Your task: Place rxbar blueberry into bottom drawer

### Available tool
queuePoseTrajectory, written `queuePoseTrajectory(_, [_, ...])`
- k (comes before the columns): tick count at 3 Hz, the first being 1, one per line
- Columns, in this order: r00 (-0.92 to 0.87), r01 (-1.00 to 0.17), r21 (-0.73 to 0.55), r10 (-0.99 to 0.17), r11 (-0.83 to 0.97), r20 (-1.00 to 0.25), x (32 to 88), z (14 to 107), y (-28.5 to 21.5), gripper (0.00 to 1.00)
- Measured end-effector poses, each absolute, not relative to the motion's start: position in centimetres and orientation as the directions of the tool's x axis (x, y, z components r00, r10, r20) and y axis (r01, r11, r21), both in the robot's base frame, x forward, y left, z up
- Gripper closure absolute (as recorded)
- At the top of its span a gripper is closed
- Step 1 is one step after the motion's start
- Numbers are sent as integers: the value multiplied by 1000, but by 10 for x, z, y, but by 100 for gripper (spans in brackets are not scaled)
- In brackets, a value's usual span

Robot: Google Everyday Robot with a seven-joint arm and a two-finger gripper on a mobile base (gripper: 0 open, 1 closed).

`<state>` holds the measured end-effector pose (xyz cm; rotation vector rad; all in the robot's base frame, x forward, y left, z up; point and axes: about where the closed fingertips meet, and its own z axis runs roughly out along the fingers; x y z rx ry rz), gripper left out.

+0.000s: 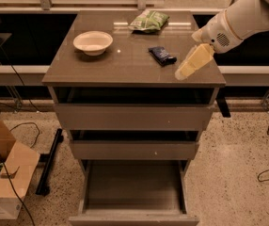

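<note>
Gripper (181, 72) near rxbar blueberry (162, 55)

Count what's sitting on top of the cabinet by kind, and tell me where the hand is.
bowl: 1
rxbar blueberry: 1
green bag: 1
Total: 3
The hand hangs above the cabinet top near its front right corner, right of the rxbar blueberry.

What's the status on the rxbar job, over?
Gripper above cabinet top, right front, just right of rxbar blueberry, apart. Bar flat on top. Bottom drawer open, nothing blocking.
</note>
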<state>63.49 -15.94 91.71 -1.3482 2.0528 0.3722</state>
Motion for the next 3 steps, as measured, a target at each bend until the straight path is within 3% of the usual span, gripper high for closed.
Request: queuePoseTrajectory(3, [-232, -840, -100, -519, 534, -823, 706, 893, -114, 0])
